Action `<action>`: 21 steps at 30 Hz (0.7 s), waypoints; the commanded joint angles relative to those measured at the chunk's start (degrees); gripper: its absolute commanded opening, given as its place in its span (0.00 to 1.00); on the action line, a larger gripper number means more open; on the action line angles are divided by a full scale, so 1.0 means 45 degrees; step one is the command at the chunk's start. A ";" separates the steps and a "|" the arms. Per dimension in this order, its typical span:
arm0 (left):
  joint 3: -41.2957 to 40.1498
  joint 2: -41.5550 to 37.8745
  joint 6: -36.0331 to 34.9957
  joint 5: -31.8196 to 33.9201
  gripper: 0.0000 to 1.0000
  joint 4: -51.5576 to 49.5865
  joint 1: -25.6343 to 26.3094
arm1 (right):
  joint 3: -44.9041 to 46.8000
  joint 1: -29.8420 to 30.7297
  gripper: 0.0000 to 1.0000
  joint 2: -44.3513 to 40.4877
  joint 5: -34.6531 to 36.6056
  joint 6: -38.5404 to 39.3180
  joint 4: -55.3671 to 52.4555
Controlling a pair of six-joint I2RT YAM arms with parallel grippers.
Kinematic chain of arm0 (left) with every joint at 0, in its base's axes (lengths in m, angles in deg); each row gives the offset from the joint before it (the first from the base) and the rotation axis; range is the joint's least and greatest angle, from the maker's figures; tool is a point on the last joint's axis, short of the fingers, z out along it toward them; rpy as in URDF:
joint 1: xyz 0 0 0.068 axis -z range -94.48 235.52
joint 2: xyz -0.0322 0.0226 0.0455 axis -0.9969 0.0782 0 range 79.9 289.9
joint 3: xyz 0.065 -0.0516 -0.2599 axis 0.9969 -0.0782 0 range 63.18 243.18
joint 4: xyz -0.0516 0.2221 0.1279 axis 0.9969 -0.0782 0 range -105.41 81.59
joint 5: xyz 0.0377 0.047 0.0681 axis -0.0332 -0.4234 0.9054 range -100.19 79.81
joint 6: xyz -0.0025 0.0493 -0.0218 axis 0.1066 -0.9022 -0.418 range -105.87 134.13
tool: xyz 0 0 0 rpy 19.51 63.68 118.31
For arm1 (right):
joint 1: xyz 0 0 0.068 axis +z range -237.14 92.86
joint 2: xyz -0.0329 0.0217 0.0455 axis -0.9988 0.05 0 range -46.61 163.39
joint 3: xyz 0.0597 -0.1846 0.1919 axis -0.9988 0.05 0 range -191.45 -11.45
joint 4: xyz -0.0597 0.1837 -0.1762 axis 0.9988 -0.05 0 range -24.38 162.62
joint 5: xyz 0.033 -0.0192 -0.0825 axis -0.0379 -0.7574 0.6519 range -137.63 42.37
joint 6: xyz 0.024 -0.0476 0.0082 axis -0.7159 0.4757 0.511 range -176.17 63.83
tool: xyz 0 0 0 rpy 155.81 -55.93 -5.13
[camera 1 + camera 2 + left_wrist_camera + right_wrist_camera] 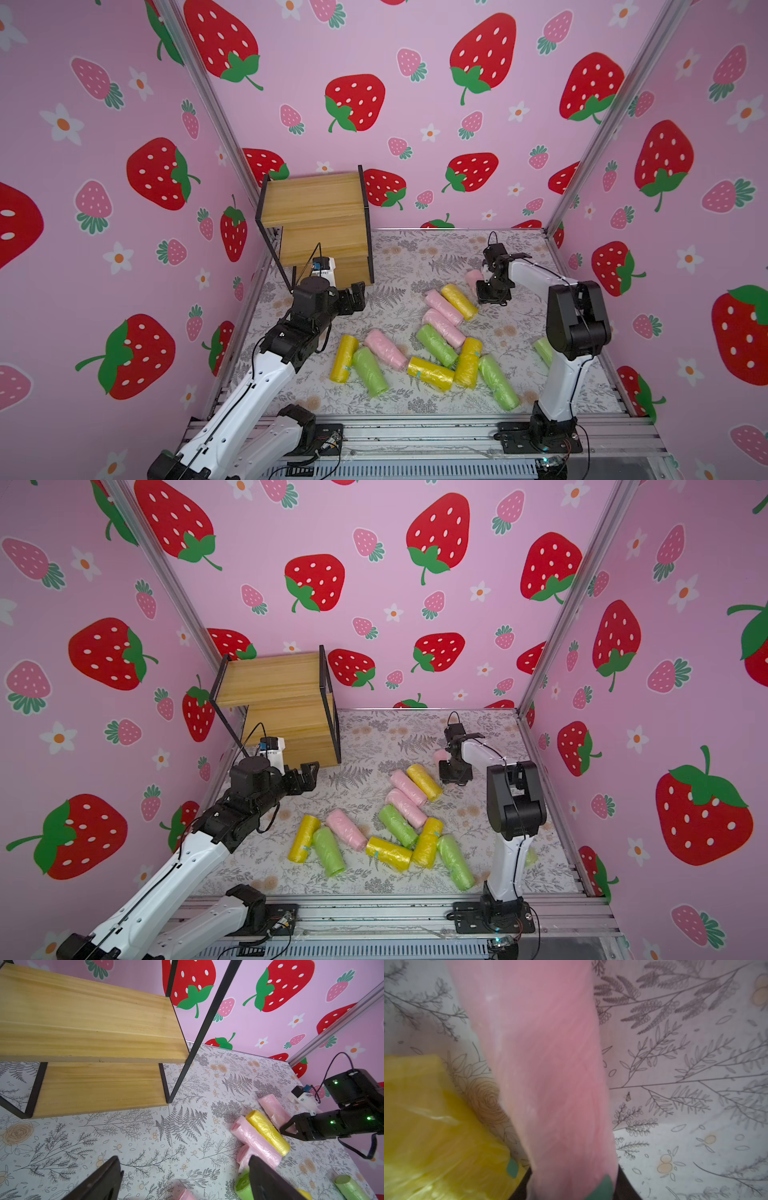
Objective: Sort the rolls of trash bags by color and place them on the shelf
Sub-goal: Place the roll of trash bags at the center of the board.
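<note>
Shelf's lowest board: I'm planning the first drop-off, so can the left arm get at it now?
Probably yes: the left arm has its open, empty jaws right before the shelf, whose lowest board lies bare, with nothing between.

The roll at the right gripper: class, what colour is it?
Pale pink. The roll shows best in the right wrist view.

Floral table cover, strawberry-print walls
</note>
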 commanded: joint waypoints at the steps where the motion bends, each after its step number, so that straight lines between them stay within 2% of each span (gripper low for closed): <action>1: 0.0527 -0.0273 -0.0189 0.0544 1.00 -0.0055 0.0059 | -0.0304 0.0056 0.61 -0.0085 -0.0133 0.0067 -0.0416; 2: 0.0507 -0.0371 -0.0172 0.0787 1.00 -0.0150 0.0049 | -0.0257 0.0075 0.69 -0.0241 -0.0221 0.0010 -0.0730; 5: 0.0596 -0.0604 -0.0197 0.1781 1.00 -0.0703 0.0011 | 0.0015 0.0201 0.84 -0.1346 -0.0417 -0.0186 -0.0753; 6: 0.0761 -0.0594 -0.0223 0.1969 1.00 -0.1032 -0.0071 | 0.0047 0.0245 0.96 -0.1824 -0.0503 -0.0261 -0.0751; 7: 0.0916 -0.0538 -0.0296 0.2008 1.00 -0.1394 -0.0164 | 0.0031 0.0299 0.99 -0.2303 -0.0589 -0.0368 -0.0743; 11: 0.1327 -0.0626 -0.0139 0.2261 1.00 -0.2083 -0.0535 | 0.0161 0.0675 0.99 -0.4094 -0.1950 -0.0712 0.0600; 15: 0.0902 -0.1421 0.0058 0.2210 1.00 -0.1538 -0.1006 | 0.1565 0.1713 0.96 -0.5709 -0.4121 -0.1524 0.5251; 18: 0.0430 -0.2132 0.0212 0.2033 1.00 -0.0969 -0.1553 | 0.1926 0.2706 0.95 -0.5628 -0.4597 -0.1928 0.8247; 21: -0.0082 -0.2806 0.0375 0.1522 1.00 -0.0392 -0.2316 | 0.1223 0.3508 0.94 -0.4444 -0.5022 -0.1986 0.9599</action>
